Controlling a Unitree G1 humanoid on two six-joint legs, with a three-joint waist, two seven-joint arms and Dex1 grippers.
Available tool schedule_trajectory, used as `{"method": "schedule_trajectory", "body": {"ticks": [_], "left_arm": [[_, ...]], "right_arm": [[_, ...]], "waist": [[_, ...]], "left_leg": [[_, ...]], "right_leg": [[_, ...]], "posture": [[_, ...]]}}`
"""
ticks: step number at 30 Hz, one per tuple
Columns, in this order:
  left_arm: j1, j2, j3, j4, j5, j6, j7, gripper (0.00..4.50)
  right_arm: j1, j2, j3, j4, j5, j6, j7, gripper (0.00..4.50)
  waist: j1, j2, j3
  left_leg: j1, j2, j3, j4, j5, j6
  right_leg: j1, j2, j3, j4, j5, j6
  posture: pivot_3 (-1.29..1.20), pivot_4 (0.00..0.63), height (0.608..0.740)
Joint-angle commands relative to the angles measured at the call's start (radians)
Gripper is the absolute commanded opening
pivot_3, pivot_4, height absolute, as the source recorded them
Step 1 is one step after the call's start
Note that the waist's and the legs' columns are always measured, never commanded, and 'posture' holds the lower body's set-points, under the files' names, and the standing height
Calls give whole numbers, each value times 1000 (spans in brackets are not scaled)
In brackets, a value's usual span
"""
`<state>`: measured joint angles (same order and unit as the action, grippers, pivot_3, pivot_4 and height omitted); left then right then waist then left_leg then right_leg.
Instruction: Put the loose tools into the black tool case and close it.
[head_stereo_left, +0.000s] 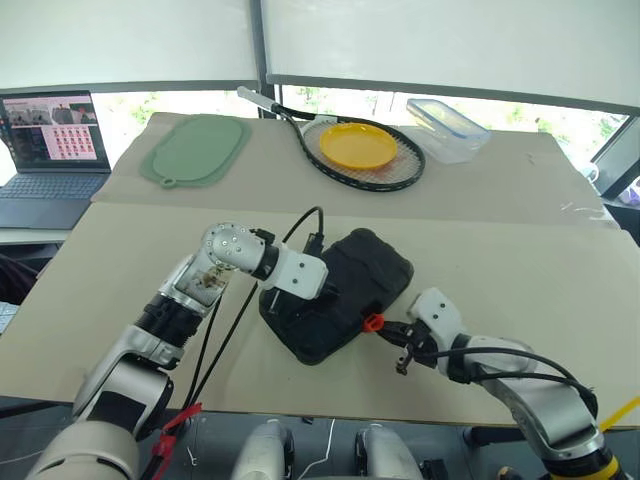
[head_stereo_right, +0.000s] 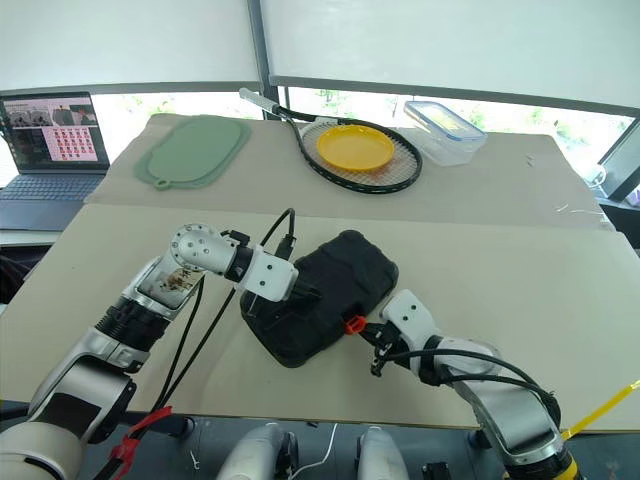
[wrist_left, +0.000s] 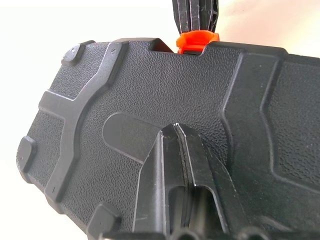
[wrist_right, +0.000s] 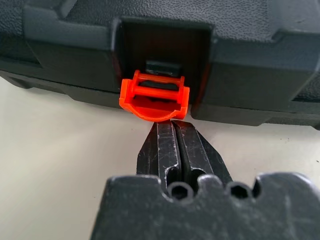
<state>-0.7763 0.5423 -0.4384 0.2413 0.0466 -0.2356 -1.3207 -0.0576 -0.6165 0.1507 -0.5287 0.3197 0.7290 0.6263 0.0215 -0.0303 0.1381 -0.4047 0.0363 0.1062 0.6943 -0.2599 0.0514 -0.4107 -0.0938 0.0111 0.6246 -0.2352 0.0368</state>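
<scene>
**Case shut, both claws at its shell**

Here the black tool case lies closed near the surface's near edge, orange latch hanging open on its right side. The left claw, fingers pressed together and empty, rests on the lid. The right claw, likewise closed and empty, touches the latch's lower lip. Bare surface spreads left and right.
</scene>
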Motion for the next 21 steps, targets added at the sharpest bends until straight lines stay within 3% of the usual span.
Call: {"method": "schedule_trajectory", "body": {"ticks": [1,13,21], "left_arm": [[34,-8,-49,58,72,14,18,0],[56,-18,-49,47,83,24,41,0],[72,-16,-42,32,89,33,42,0]], "right_arm": [[-55,3,-43,-90,57,7,19,72],[-103,-10,-56,-103,101,56,44,72],[-140,-11,-26,-56,49,5,45,72]], "waist": [[0,0,0],[-3,1,0],[-7,2,-1]], "left_leg": [[0,0,0,0,0,0],[0,0,0,0,0,0],[1,0,0,0,0,0]], "right_leg": [[-1,0,0,0,0,0],[0,0,0,0,0,0],[0,0,0,0,0,0]], "posture": [[0,150,738],[0,150,738],[0,150,738]]}}
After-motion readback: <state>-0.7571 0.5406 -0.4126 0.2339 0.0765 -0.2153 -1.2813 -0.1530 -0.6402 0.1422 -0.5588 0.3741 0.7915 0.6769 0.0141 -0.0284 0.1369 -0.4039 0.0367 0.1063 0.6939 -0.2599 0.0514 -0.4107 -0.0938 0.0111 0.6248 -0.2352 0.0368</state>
